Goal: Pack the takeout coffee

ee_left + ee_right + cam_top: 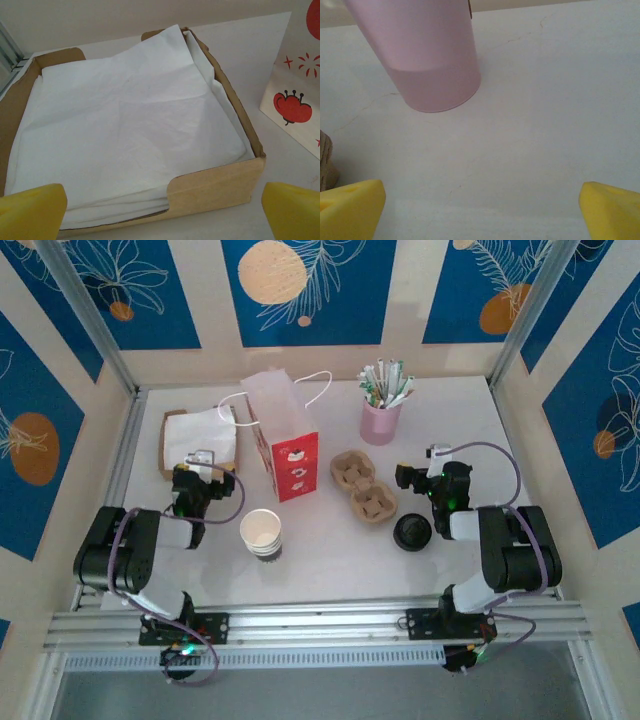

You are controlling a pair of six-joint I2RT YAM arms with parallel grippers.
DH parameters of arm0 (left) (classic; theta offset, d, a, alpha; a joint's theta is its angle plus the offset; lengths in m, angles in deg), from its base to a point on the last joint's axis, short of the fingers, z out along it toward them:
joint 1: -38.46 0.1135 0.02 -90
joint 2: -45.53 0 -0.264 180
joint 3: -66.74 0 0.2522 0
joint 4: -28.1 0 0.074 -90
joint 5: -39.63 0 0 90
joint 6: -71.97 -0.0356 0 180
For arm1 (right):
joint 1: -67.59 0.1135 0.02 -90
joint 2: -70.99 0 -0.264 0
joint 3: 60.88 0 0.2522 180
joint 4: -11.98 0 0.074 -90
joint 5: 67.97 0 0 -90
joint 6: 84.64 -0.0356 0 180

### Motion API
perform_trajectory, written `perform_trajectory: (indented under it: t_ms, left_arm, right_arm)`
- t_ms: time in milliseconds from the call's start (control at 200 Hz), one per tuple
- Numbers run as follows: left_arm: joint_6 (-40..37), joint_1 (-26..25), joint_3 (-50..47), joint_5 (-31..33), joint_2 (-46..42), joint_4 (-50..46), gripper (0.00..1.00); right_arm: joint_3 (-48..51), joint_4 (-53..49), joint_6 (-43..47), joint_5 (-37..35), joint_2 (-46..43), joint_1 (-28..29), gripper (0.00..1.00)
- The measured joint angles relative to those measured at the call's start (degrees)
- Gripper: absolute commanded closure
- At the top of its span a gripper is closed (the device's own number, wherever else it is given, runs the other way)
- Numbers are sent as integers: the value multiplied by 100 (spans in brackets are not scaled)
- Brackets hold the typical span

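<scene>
Top external, stack of open paper cups (261,532), white inside; pink cup (380,422) holding sticks (386,383)

paper cups (261,533), dark-banded, white inside: one stack, cups not countable
black lid (412,533), lying loose: one
red-and-white bag (285,445), with handles: one
pink cup (381,422): one
sticks (386,382) in the pink cup: a bunch, too small to count
pulp cup carrier (364,486): one piece or two, cannot tell
cardboard box (215,192): one
white napkins (130,125) in the box: one stack, sheets not countable
</scene>
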Motion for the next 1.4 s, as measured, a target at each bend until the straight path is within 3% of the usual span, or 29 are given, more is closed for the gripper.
perform_trajectory:
  t_ms: [1221,1401]
  left_arm:
    - [2,0,0,92,-15,-20,0]
    - [57,-17,-199,492,-903,-332,0]
  right_arm:
    - [0,-2,-2,0,0,0,1]
    - [-184,-632,4,-195,-343,116,1]
